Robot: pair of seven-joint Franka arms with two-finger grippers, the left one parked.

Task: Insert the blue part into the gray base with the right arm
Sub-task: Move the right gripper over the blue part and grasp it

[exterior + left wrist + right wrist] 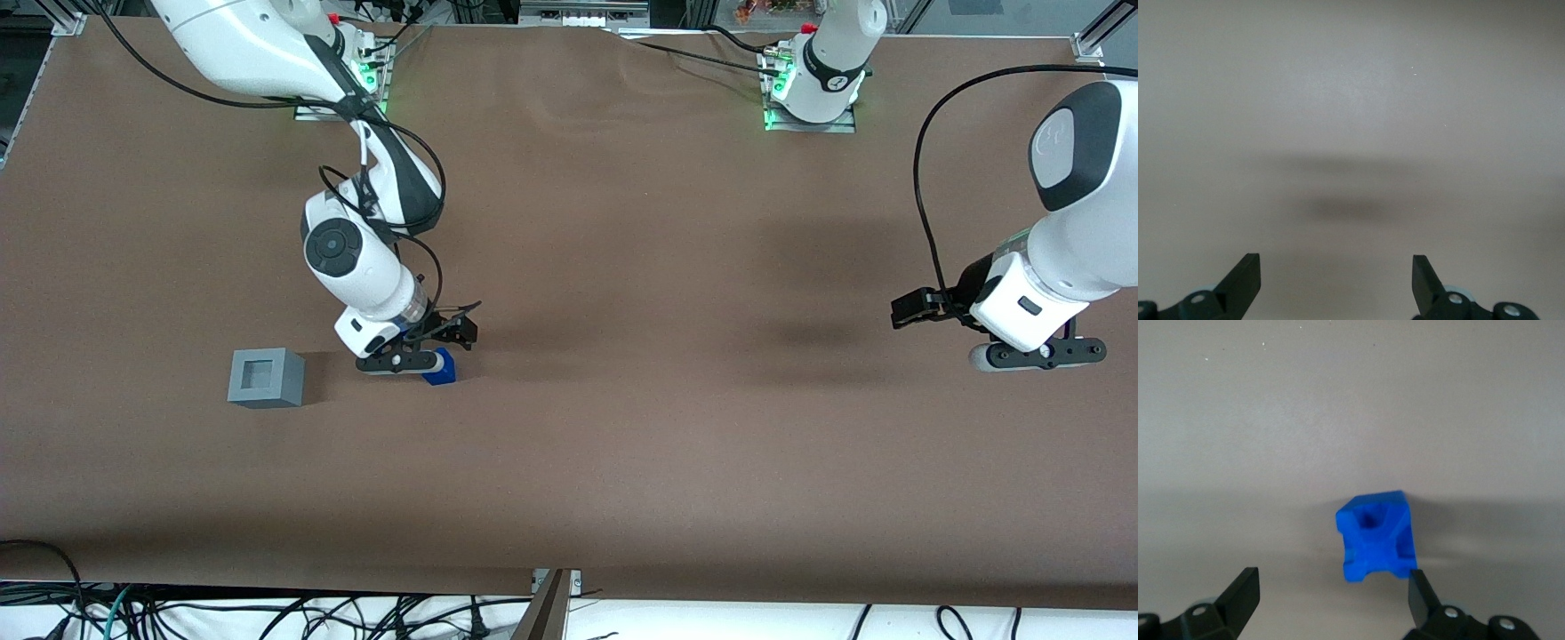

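Note:
The blue part (439, 368) lies on the brown table, nearer the parked arm's end than the gray base (266, 377). The base is a light-gray cube with a square socket in its top face, standing apart from the part. My right gripper (418, 353) hangs low over the table just above the blue part. In the right wrist view the blue part (1376, 537) lies ahead of the gripper (1331, 597), close to one fingertip (1419, 590). The fingers stand wide apart, open, with nothing between them.
Brown table cover (622, 444) spreads all round the two pieces. The parked arm (1049, 284) hangs over the table toward its own end. Arm bases (809, 84) stand along the table edge farthest from the front camera. Cables lie below the near edge.

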